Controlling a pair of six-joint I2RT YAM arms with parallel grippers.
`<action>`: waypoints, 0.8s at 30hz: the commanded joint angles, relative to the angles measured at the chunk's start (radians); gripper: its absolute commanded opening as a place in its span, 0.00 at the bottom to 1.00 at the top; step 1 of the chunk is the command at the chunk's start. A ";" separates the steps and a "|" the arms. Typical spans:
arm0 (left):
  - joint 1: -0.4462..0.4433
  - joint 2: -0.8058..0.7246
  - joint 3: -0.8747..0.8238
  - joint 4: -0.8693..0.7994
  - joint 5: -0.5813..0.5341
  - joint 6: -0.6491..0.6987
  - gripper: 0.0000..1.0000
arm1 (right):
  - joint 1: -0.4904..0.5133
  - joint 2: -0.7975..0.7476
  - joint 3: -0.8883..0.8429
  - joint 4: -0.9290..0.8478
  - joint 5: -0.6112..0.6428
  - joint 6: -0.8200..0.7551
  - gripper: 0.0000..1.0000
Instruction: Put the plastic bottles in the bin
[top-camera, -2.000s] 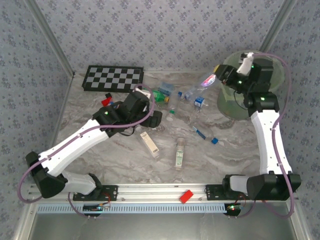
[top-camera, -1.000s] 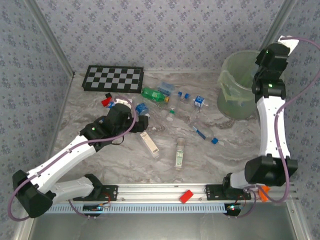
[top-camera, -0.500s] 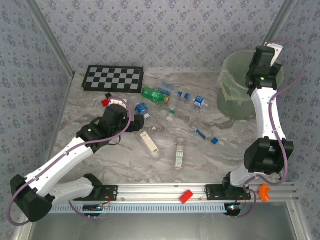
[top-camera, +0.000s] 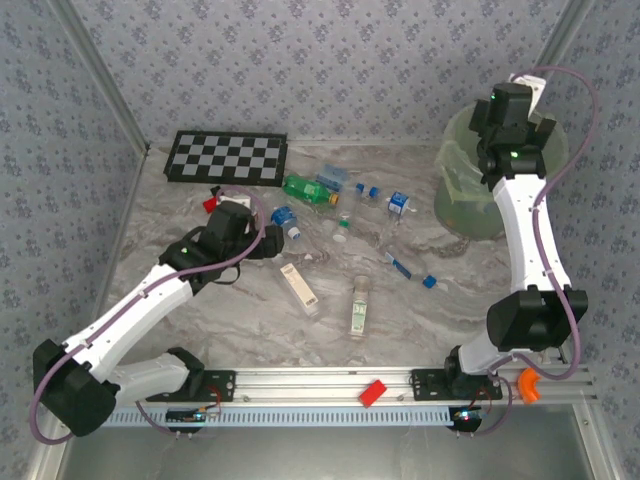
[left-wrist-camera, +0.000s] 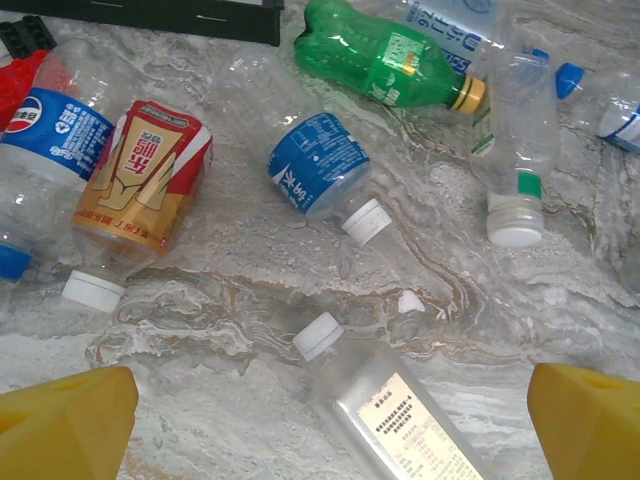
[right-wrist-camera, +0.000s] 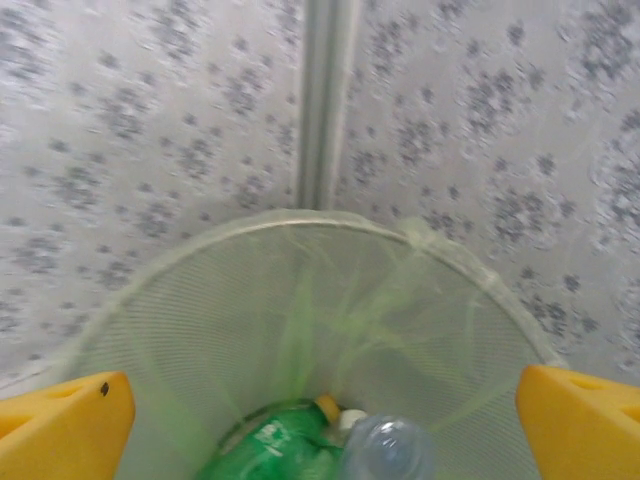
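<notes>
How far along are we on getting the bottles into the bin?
Done: a green bottle and a clear bottle lie in the bin. In hand: nothing; the right pincer hangs open over the bin, the left pincer open above the table. Left: the blue-labelled bottle and many others lying there.

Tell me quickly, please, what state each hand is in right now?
Left hand: open, empty, above loose bottles on the table.
Right hand: open, empty, over the bin.
</notes>
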 joint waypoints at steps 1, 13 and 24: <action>0.020 0.006 -0.004 0.007 -0.007 -0.001 1.00 | 0.055 -0.022 0.044 -0.025 -0.023 -0.018 1.00; 0.076 0.002 -0.001 -0.001 -0.029 -0.046 1.00 | 0.271 0.061 0.073 -0.049 -0.113 -0.131 1.00; 0.091 -0.138 -0.041 -0.041 0.029 -0.111 1.00 | 0.438 0.097 0.007 -0.051 -0.252 -0.122 1.00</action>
